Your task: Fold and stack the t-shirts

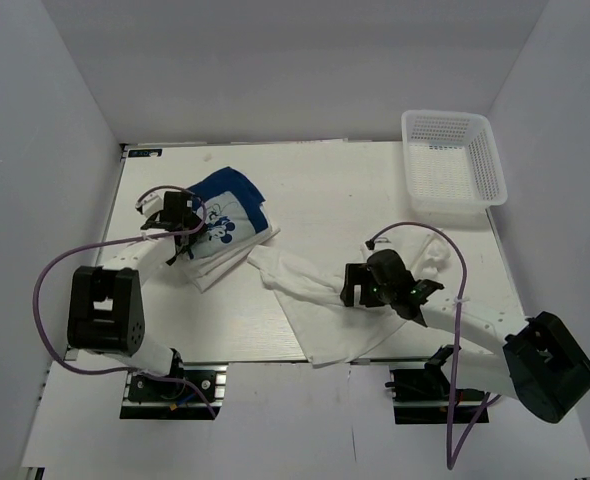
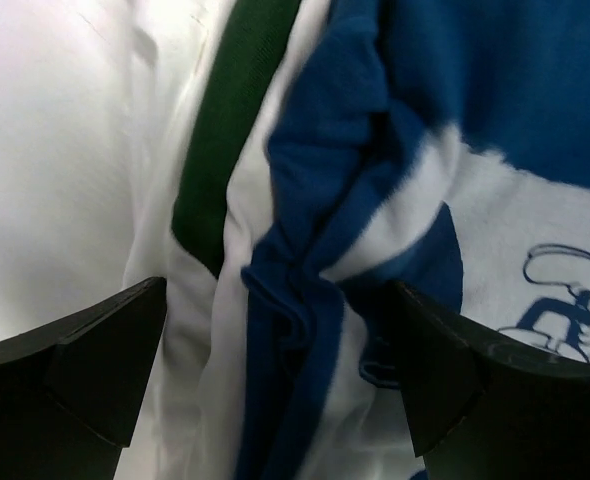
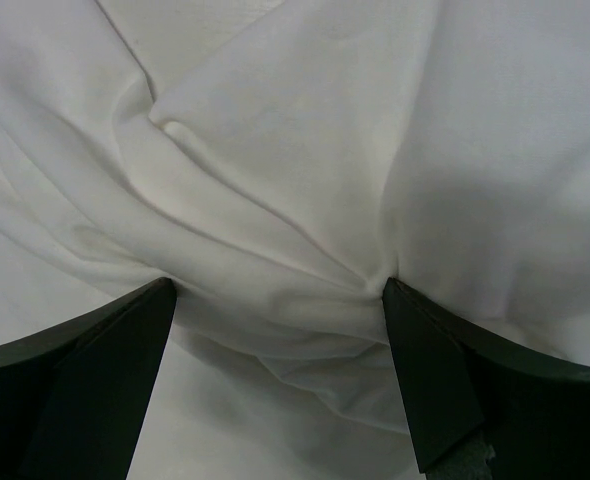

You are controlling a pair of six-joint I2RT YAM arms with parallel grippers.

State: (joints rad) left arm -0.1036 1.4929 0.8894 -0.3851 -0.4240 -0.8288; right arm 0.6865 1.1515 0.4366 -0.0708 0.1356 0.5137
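Left of middle on the surface (image 1: 325,190): a blue shirt (image 1: 237,192) with a white cartoon print, folded, lying on a folded white shirt (image 1: 213,270) whose edges poke out at the near side. Over the left edge of that pile, the left pincer (image 2: 278,290), released, with fingers (image 2: 95,350) spread wide on either side of a rumpled blue fold and clamping nothing. Close beside that fold in the wrist view, a dark green band (image 2: 225,130) running across white cloth; cannot tell which garment it belongs to.

Right of the pile and just touching its corner, a loose white shirt (image 1: 310,310), spread out and creased, reaching down to the near edge of the surface. Down on the middle of it, the right pincer (image 3: 280,290), also released, with a bunched ridge of white cloth gathered between the two wide-set tips. Cannot tell whether the tips press the cloth or merely sit above it.

At the far right corner, just beyond the loose white shirt, a white mesh basket (image 1: 453,195).
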